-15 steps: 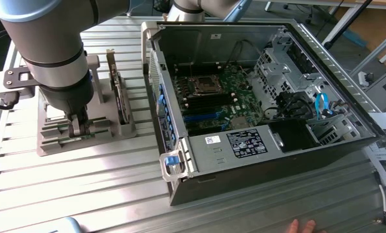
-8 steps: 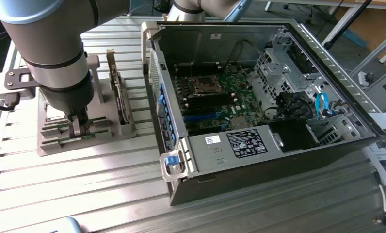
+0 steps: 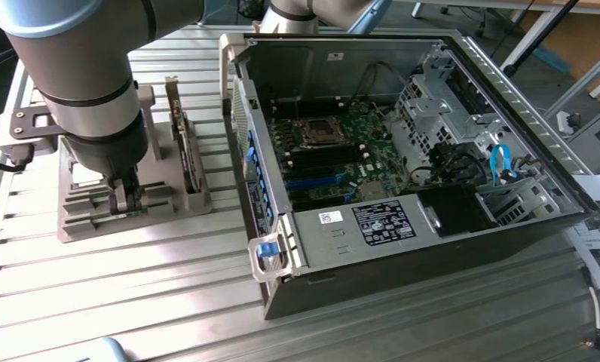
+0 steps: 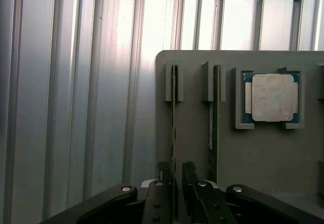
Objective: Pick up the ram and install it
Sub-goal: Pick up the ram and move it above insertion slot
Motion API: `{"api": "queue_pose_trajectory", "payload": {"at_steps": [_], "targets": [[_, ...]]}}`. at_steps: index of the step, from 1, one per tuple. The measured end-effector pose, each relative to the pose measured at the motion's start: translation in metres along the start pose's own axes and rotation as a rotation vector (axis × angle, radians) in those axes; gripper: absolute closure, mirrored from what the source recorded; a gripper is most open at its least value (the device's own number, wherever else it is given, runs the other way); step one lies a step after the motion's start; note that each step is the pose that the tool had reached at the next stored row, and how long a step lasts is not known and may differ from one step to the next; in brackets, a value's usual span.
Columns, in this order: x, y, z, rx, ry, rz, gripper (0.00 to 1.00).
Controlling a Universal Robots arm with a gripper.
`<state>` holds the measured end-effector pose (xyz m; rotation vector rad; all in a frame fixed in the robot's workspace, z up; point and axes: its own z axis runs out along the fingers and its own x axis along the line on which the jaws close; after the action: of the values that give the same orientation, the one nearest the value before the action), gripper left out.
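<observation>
So the pincer [image 4: 175, 167] is down over the gray holder [image 4: 192, 133] with its jaws apart, not clamped on anything. The ram [image 4: 174, 113] stands on edge in its slot, right between the fingers. A second stick [image 4: 213, 113] sits just beside the pincer, and a CPU [image 4: 268, 97] lies past that.

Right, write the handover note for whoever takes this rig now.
Tool: open, fingers either side of the ram, not clamped.
Ram: upright in its slot in the grey holder, beside the open computer case. A second stick stands in the next slot.
Done: tool lined up on the ram.
Left: the pickup and the install.
</observation>
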<state>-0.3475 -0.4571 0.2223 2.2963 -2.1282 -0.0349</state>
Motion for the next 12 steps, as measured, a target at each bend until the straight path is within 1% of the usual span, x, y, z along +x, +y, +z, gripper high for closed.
{"api": "queue_pose_trajectory", "payload": {"at_steps": [12], "targets": [[0.0001,-0.0001,0.0027,-0.0002,0.0001,0.000,0.76]]}}
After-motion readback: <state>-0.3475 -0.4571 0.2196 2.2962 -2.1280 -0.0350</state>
